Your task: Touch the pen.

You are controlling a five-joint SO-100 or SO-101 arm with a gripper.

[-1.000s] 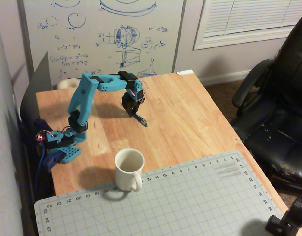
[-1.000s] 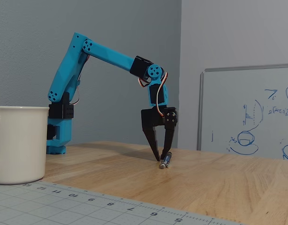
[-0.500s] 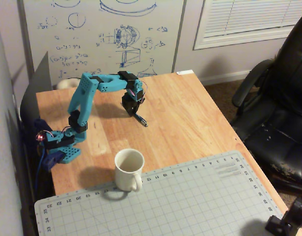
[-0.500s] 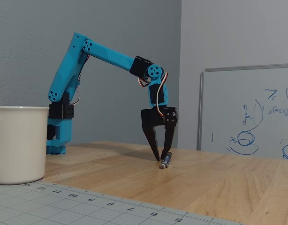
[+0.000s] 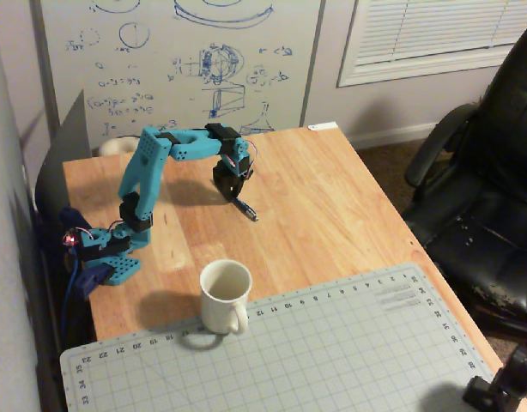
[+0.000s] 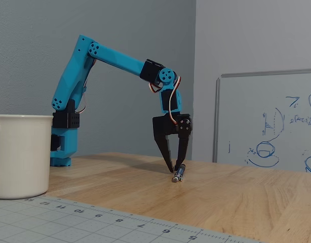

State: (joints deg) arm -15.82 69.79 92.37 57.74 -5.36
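The pen (image 5: 246, 209) is a thin dark stick lying on the wooden table (image 5: 332, 197), right of the arm's wrist in the overhead view. In the fixed view the pen (image 6: 178, 173) points toward the camera and shows its silvery tip. My black gripper (image 6: 173, 168) hangs straight down from the blue arm. Its fingertips meet in a narrow point at the pen's far end and seem to touch it. From overhead the gripper (image 5: 236, 197) sits just at the pen's upper-left end.
A white mug (image 5: 225, 296) stands at the edge of a grey cutting mat (image 5: 332, 352), nearer the camera than the arm. A whiteboard (image 5: 178, 60) leans behind the table and a black office chair (image 5: 487, 189) stands to the right.
The wrist and gripper have risen by a hair. The pen lies where it was.
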